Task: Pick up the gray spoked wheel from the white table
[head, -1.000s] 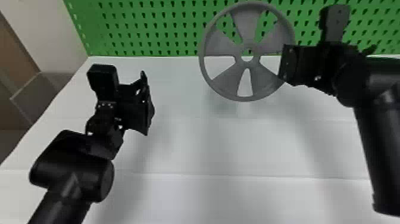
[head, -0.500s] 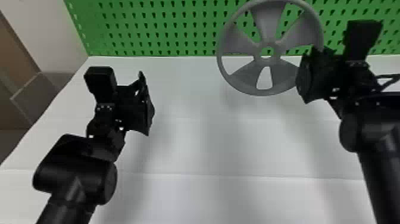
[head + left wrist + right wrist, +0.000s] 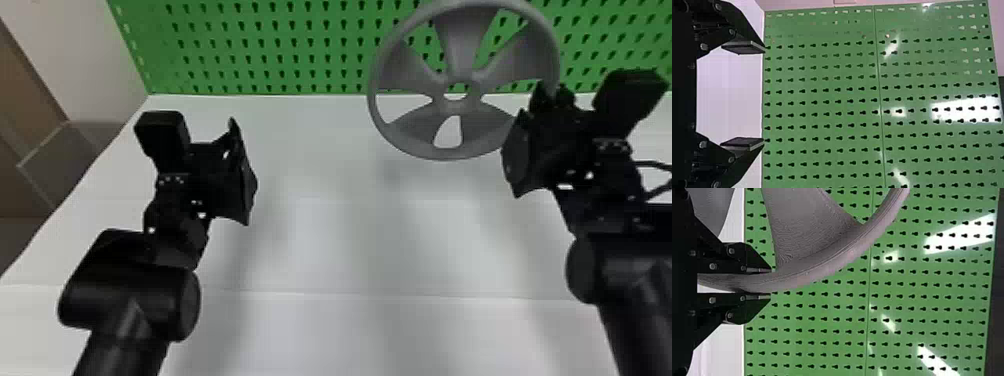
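Observation:
The gray spoked wheel (image 3: 462, 45) is held upright above the far part of the white table (image 3: 325, 250), its right rim at my right gripper (image 3: 525, 135). In the right wrist view, the fingers of my right gripper (image 3: 768, 283) are closed on both sides of the rim of the gray wheel (image 3: 828, 264). My left gripper (image 3: 245, 175) is over the table's left side, away from the wheel. Seen from the left wrist, my left gripper (image 3: 764, 96) has its two fingers wide apart with nothing between them.
A green pegboard (image 3: 280, 45) stands along the table's back edge, behind the wheel. Beyond the table's left edge are a light wall (image 3: 85, 55) and a brown-gray area (image 3: 60, 155).
My right gripper has moved right and nearer, turning somewhat, and the wheel has travelled right and up in the head view with it. The left arm has barely shifted.

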